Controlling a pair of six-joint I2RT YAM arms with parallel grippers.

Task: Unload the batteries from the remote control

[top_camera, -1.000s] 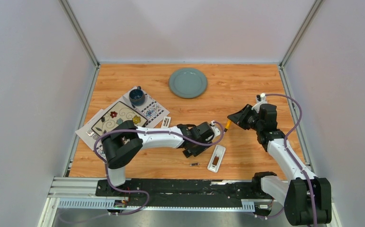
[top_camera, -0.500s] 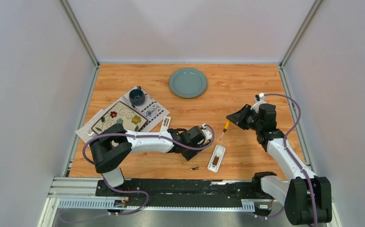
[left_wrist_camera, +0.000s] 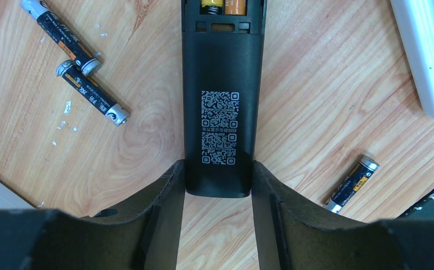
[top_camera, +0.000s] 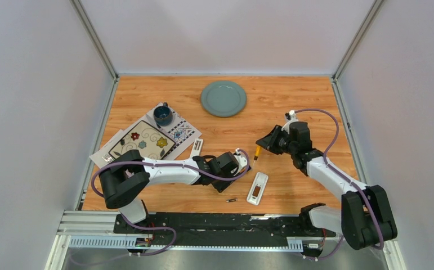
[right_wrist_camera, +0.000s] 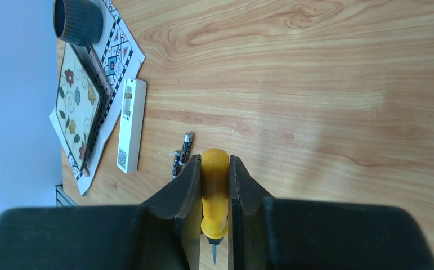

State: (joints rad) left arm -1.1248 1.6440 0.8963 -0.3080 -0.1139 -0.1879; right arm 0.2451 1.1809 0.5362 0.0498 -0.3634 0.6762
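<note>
A black remote control (left_wrist_camera: 220, 84) lies on the wood, its open compartment holding two orange batteries (left_wrist_camera: 224, 5). My left gripper (left_wrist_camera: 218, 171) is shut on its near end, fingers pressed against both sides. Three loose batteries lie around it: two to the left (left_wrist_camera: 92, 100) and one to the right (left_wrist_camera: 352, 183). One battery (top_camera: 231, 199) shows in the top view near the front edge. My right gripper (right_wrist_camera: 215, 163) is shut on a yellow-handled screwdriver (right_wrist_camera: 215, 191), tip pointing down, hovering just right of the left gripper (top_camera: 234, 166).
A white remote (top_camera: 257, 187) with an open compartment lies by the black one, another white remote (top_camera: 197, 145) near the patterned tray (top_camera: 142, 142). A blue cup (top_camera: 162, 115) stands on a mat. A teal plate (top_camera: 223, 98) sits at the back.
My left arm drew back to the left and its jaws narrowed around the black remote's end. My right arm moved left and forward with the screwdriver.
</note>
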